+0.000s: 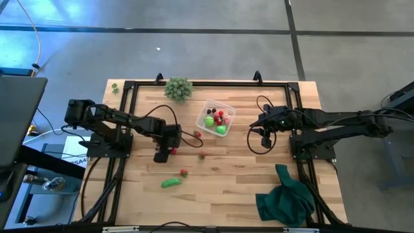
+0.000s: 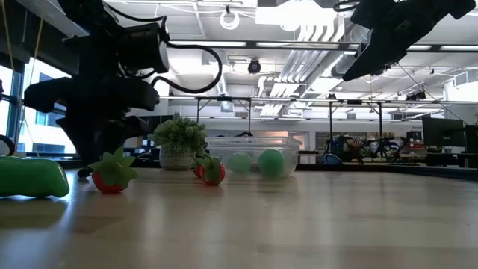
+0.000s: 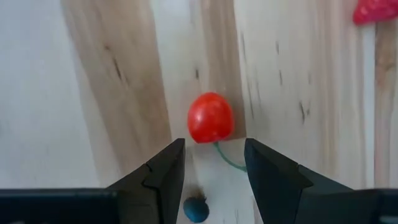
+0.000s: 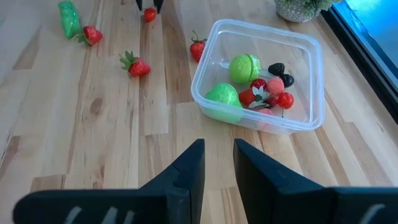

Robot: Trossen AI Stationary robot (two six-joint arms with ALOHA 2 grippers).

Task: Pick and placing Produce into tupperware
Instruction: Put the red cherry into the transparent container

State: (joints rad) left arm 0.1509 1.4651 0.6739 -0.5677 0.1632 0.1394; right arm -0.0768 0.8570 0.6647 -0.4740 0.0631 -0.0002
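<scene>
Between left pincer [image 3: 214, 171] tips: cherry [image 3: 210, 117]

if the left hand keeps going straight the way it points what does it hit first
Most likely the small round red cherry on the wooden table, which lies just ahead of the left hand, in line with the gap between its open fingers. Depth is hard to judge.

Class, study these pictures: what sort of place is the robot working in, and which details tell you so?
Probably an open lab or workshop: a bare concrete floor around the wooden table, exposed ceiling pipes and strip lights overhead, and equipment-laden workbenches behind.
</scene>
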